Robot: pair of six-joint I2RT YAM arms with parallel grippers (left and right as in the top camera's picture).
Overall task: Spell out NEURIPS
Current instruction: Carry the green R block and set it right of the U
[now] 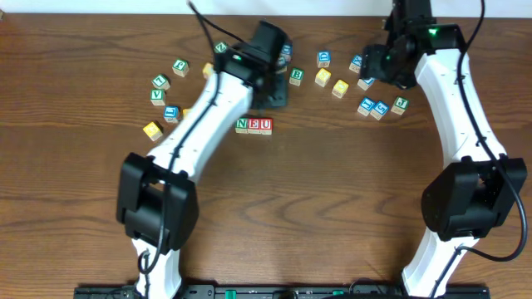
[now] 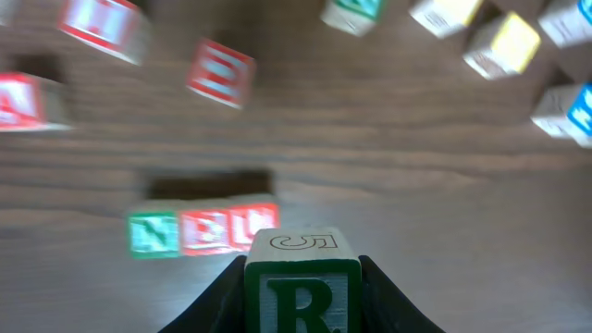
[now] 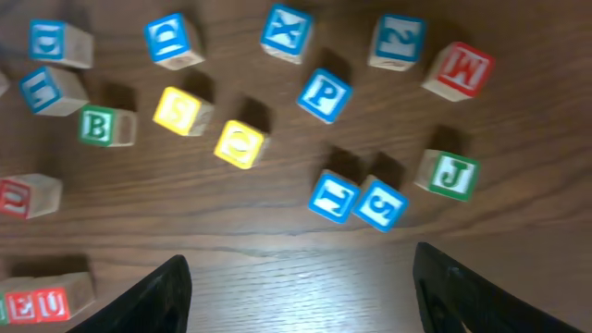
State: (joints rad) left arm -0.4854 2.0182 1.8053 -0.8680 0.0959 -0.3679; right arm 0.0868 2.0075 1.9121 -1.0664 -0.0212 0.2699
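Green R cube [image 2: 302,296] sits in the left gripper [image 2: 302,277], near the NEU row [image 2: 203,231].

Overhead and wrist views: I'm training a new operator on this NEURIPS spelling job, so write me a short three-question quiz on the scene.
1. True or false: the left gripper is shut on the R cube.
2. The lined-up row of cubes reads: A) NEU B) NEUR C) NE.
3. Fill in: in the right wrist view, the P cube shows a ___ face.
Key: 1 true; 2 A; 3 blue.
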